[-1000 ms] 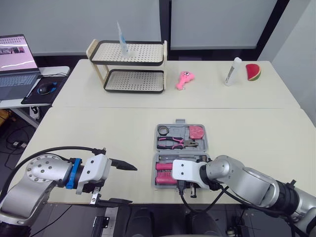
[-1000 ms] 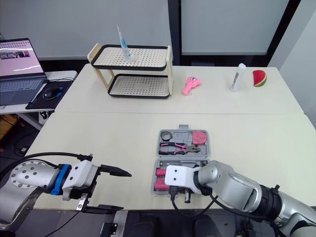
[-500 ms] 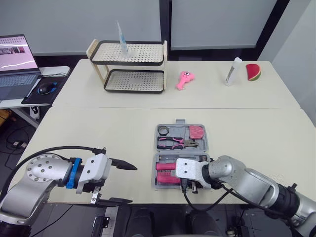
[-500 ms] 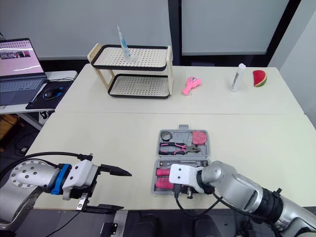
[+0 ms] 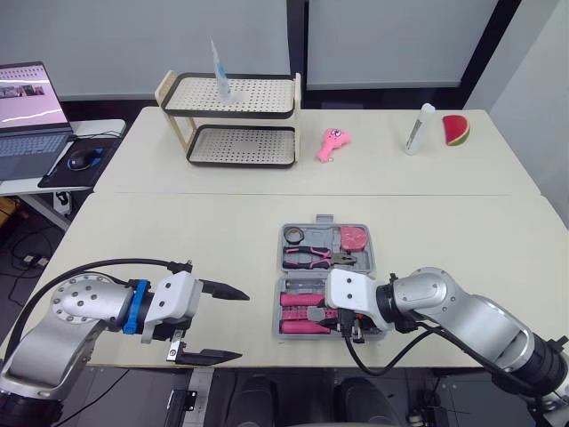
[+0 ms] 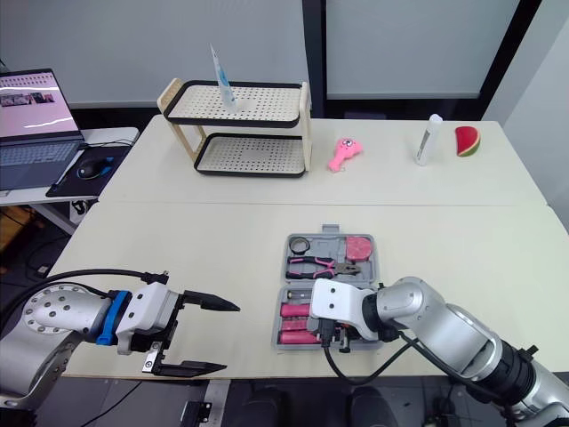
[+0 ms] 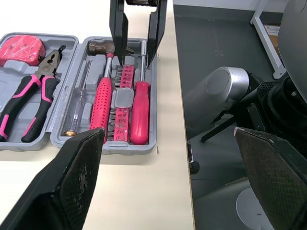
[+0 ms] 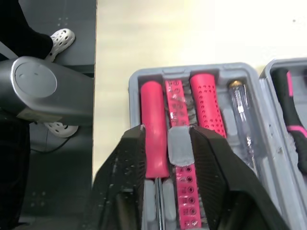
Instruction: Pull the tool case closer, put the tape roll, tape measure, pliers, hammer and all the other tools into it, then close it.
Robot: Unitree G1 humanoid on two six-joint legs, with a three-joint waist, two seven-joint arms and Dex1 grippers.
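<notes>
Since one second ago the right end effector (image 8: 168, 132) has risen a little and turned over the near half of the tool case (image 5: 325, 273), while the left end effector (image 5: 216, 323) has moved only a little. The right end effector hangs low over this near half with its two fingers apart, and it grips nothing. Between the fingers lie the bit strip (image 7: 125, 96) and the shaft of the red screwdriver (image 7: 140, 112). Just beyond them, toward the hinge, lie the hammer (image 7: 101, 98) and a clear tester screwdriver (image 7: 79, 110).

In the far half the pliers (image 5: 316, 258) lie across, with the tape roll (image 5: 296, 235) behind them on the left and the tape measure (image 5: 355, 237) on the right. The left end effector is wide open and empty at the near left edge of the desk (image 5: 178, 231), well apart from the case.

I judge that the pulling is done, because the case stands close to the near edge. The loading also seems finished: each tool sits in its own pocket, and I find no loose tool on the desk. The two-tier rack (image 5: 231, 115), the pink toy (image 5: 332, 142), the white bottle (image 5: 419, 129) and the watermelon slice (image 5: 456, 130) far away are not tools. The case lies flat open, so folding it shut and latching it is what remains.
</notes>
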